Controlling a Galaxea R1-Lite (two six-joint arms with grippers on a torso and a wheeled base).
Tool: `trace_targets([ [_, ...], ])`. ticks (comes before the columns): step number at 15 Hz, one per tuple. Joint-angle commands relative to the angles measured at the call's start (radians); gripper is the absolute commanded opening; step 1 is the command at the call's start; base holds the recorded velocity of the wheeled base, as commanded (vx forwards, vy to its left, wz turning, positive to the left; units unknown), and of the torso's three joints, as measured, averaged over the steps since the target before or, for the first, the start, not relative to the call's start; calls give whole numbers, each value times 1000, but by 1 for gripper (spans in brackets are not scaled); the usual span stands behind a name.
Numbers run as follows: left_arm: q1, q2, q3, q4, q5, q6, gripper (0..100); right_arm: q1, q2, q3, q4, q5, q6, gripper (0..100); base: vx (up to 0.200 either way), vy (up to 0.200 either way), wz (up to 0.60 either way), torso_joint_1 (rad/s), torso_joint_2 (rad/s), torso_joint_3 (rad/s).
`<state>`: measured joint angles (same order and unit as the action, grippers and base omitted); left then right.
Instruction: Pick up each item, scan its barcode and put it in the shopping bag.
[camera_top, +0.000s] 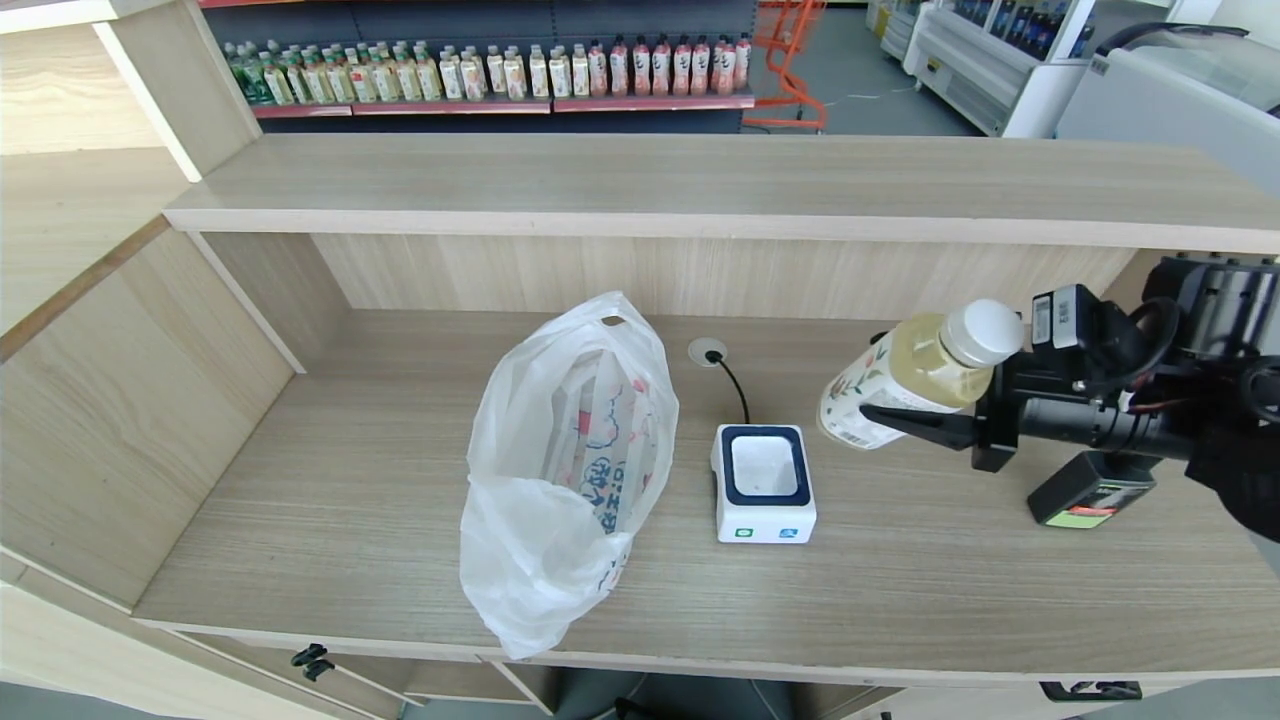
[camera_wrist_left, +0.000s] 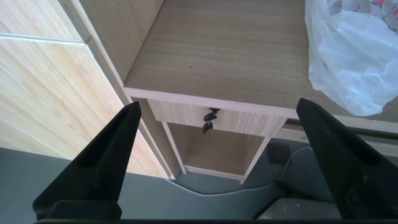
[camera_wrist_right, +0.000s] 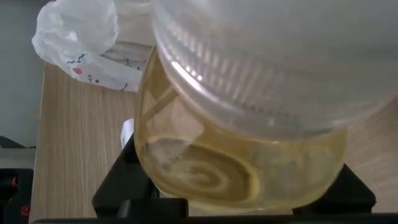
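A clear bottle of yellow drink (camera_top: 905, 380) with a white cap and flowered label hangs tilted above the counter's right side, held by my right gripper (camera_top: 900, 405), which is shut on it. The bottle (camera_wrist_right: 249, 130) looms close in the right wrist view, cap towards the camera. The white barcode scanner (camera_top: 764, 483) with its dark-framed window sits on the counter just left of and below the bottle. A white plastic shopping bag (camera_top: 565, 460) stands open left of the scanner, with items inside. My left gripper (camera_wrist_left: 217, 155) hangs open above the counter's front left edge, the bag (camera_wrist_left: 354, 50) beyond it.
The wooden counter (camera_top: 350, 500) is walled by a raised back ledge and a left side panel. A cable runs from the scanner to a grommet hole (camera_top: 708, 351). A small black device (camera_top: 1085, 492) lies at the right. A drawer handle (camera_wrist_left: 210, 120) sits under the front edge.
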<state>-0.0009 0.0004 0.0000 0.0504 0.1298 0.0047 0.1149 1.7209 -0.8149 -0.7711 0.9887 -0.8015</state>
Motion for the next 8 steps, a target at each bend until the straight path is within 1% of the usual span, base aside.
trace_targets([
  [1, -1, 0, 0, 0, 1, 0, 100, 19, 132, -12, -62, 1, -10, 0, 0, 0, 0, 0, 0, 0],
  [4, -1, 0, 0, 0, 1, 0, 100, 35, 210, -18, -166, 8, -10, 0, 0, 0, 0, 0, 0, 0],
  [8, 1, 0, 0, 0, 1, 0, 100, 69, 260, -78, -212, 27, -13, 0, 0, 0, 0, 0, 0, 0],
])
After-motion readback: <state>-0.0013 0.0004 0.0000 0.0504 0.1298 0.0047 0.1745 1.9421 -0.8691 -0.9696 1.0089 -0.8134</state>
